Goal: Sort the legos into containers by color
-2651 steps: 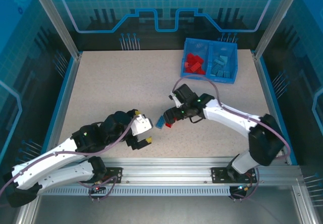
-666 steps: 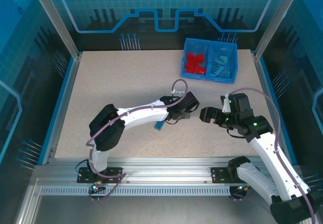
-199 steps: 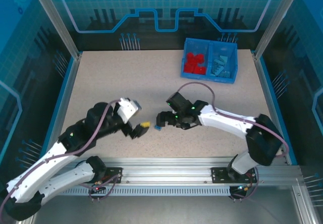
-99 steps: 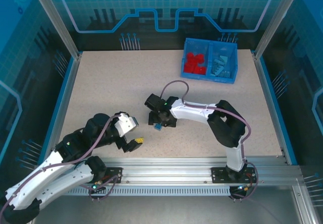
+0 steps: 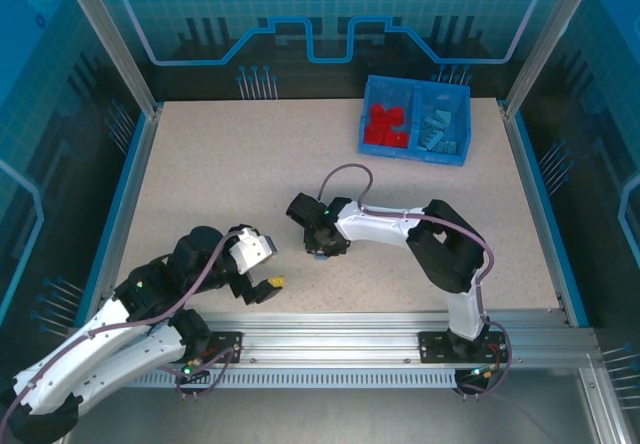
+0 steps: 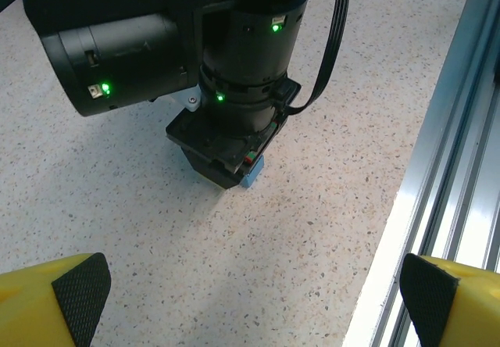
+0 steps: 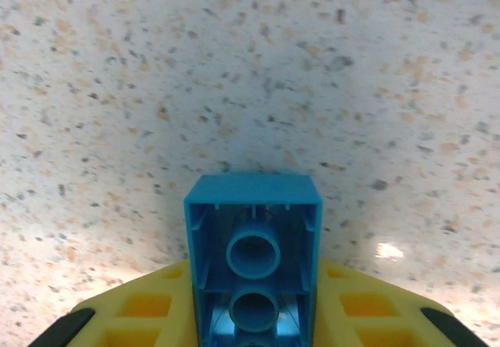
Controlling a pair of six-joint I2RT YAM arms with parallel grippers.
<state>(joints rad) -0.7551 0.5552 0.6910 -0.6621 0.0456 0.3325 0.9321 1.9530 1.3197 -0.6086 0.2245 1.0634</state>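
Blue lego (image 7: 252,230) between fingers (image 7: 141,312) of right tool (image 7: 252,323)

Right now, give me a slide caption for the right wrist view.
Right hand grips a blue lego, hollow underside facing the camera, speckled table beyond.

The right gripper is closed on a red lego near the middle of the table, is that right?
Not quite. The lego that the right gripper is closed on is light blue, not red, as the right wrist view shows. It is near the middle of the table.
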